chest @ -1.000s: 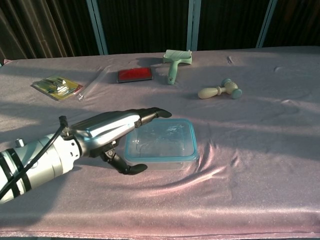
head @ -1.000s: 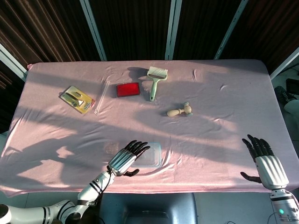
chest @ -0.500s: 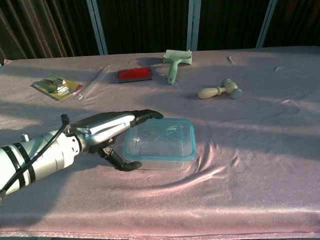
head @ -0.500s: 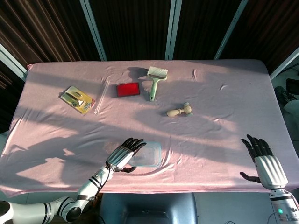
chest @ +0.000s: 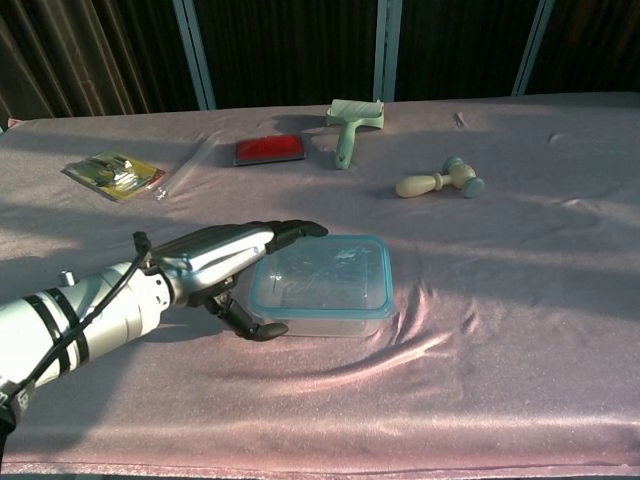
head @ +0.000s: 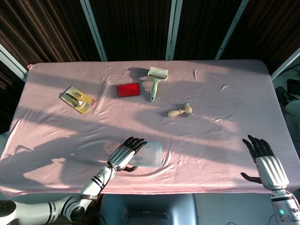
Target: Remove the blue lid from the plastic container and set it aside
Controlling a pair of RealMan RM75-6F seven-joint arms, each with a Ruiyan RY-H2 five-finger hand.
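Note:
A clear plastic container with a blue-rimmed lid (chest: 325,283) (head: 148,155) sits on the pink cloth near the table's front edge, lid on. My left hand (chest: 225,262) (head: 124,154) is at its left side, fingers stretched over the lid's left edge and thumb low against the container's front left corner. It holds the container by its left end. My right hand (head: 265,162) hovers far off at the table's front right corner, fingers apart and empty; the chest view does not show it.
Further back lie a red flat box (head: 128,89), a green lint roller (head: 156,78), a small wooden mallet (head: 181,111), a yellow packet (head: 78,99) and a clear strip (head: 101,98). The pink cloth (head: 225,117) is wrinkled around the container.
My left hand has drawn back and sunk a little toward the container's left edge. The container and my right hand have stayed put.

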